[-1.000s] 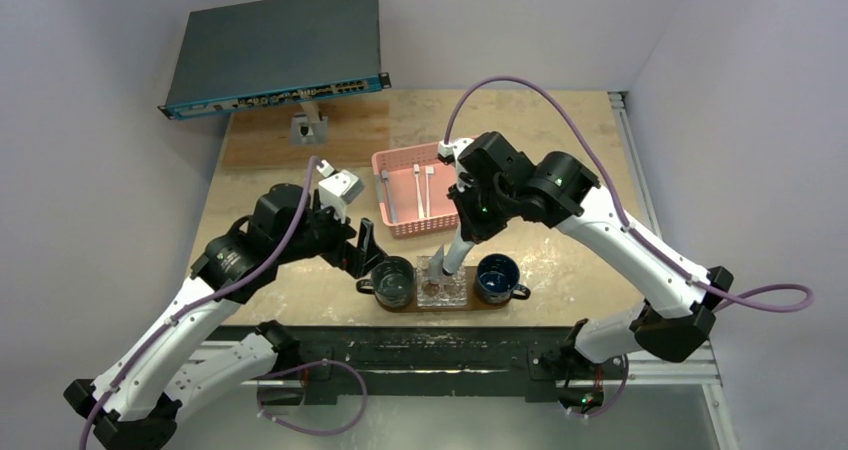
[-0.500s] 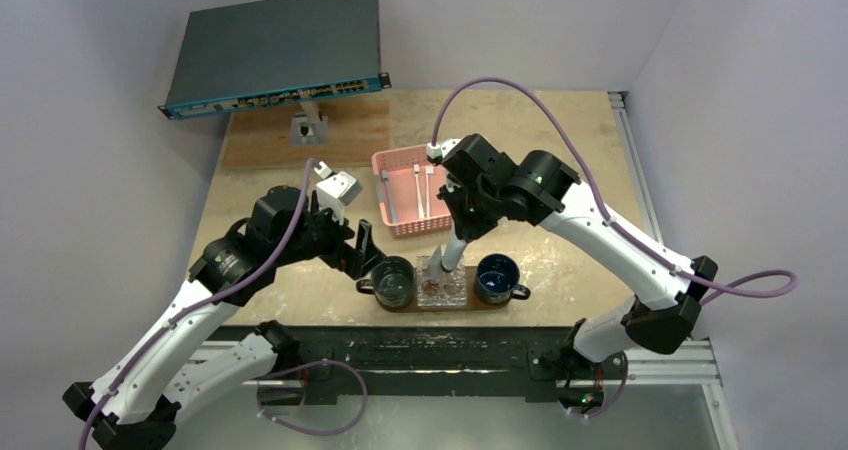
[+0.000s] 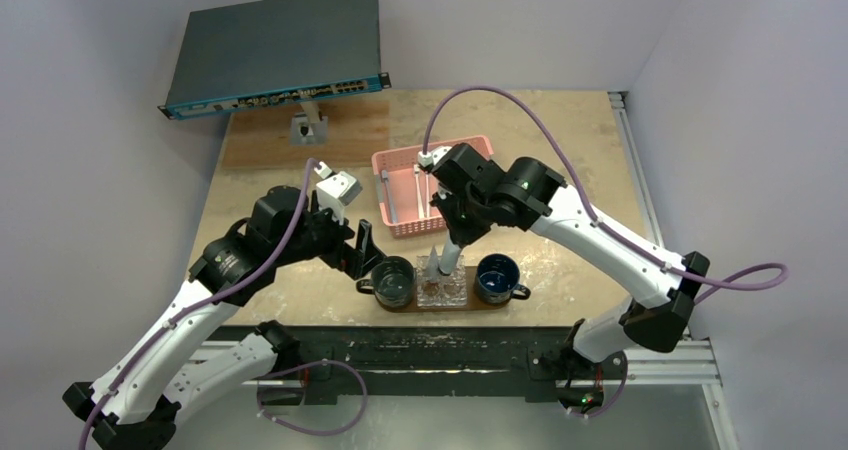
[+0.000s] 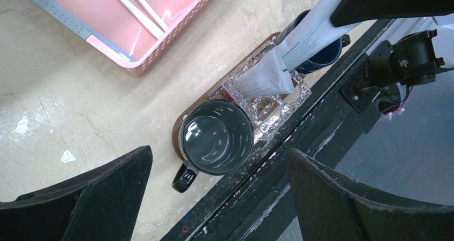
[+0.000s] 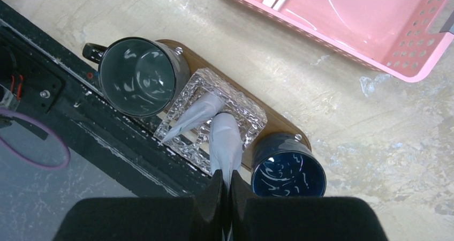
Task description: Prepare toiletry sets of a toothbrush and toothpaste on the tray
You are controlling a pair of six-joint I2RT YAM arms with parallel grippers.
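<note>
The mottled beige desk (image 3: 570,120) carries everything. At its far end sits a flat dark grey network box (image 3: 275,50). Nearer the middle is a pink lattice plastic basket (image 5: 342,48).

Along the near edge lies the dark brown wooden oblong tray (image 5: 281,123). On it stand a dark grey glazed mug (image 5: 136,75) at the left end and a dark blue glazed mug (image 5: 289,168) at the right. A square clear cut-glass holder (image 5: 249,115) stands between them.

The left pincer (image 4: 218,152) hangs above the grey mug with its jaws spread wide and nothing in them. The right pincer (image 5: 226,185) is clamped on one end of a small silver-grey squeeze tube (image 5: 225,144). The free end of this held tube dips into the glass holder. A second silver-grey tube (image 5: 195,115) leans there already, so both tubes are at the tray. The two slim white toothbrushes (image 4: 134,10) lie in the basket, not yet fetched.

The risk I see is in the release. The held tube stands tilted in a shallow, crowded holder. If it is let go too high or off-centre, it may topple out or lever the leaning tube over the rim. A push downward could also slide the holder against a mug, or off the tray at the desk's near edge.
</note>
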